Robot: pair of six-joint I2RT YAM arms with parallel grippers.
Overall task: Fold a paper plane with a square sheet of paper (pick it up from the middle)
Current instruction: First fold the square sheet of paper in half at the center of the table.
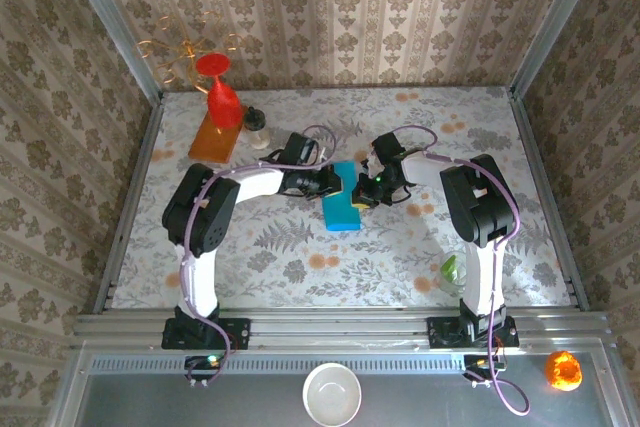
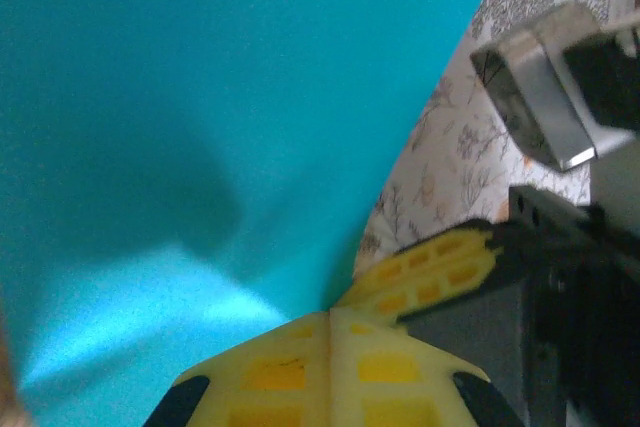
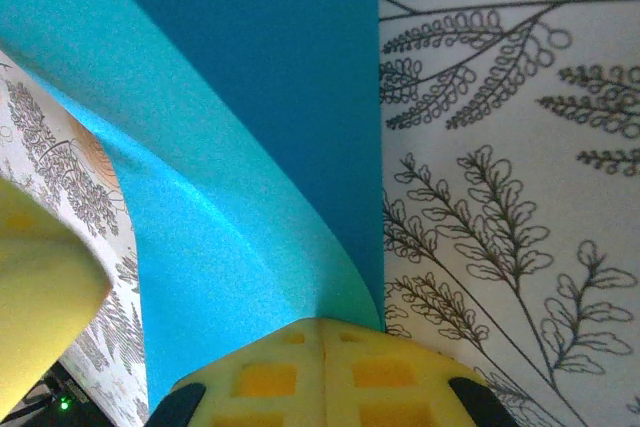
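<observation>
While bent, sheet (image 1: 342,209) in right claw (image 2: 330,332) (image 3: 322,342)

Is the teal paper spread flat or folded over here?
Folded over: in the right wrist view the teal paper curls up over a darker flat layer; from above it looks like a narrow rectangle.

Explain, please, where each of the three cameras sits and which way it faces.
Top external: above and behind the arm bases, facing down on the table; both arms show, left gripper and right gripper meeting at the teal paper.
Left wrist: on the left arm, facing along its shut gripper at the paper; the right gripper shows at right.
Right wrist: on the right arm, facing past its shut gripper at paper and table.
Shared: both wrist views show the paper.
</observation>
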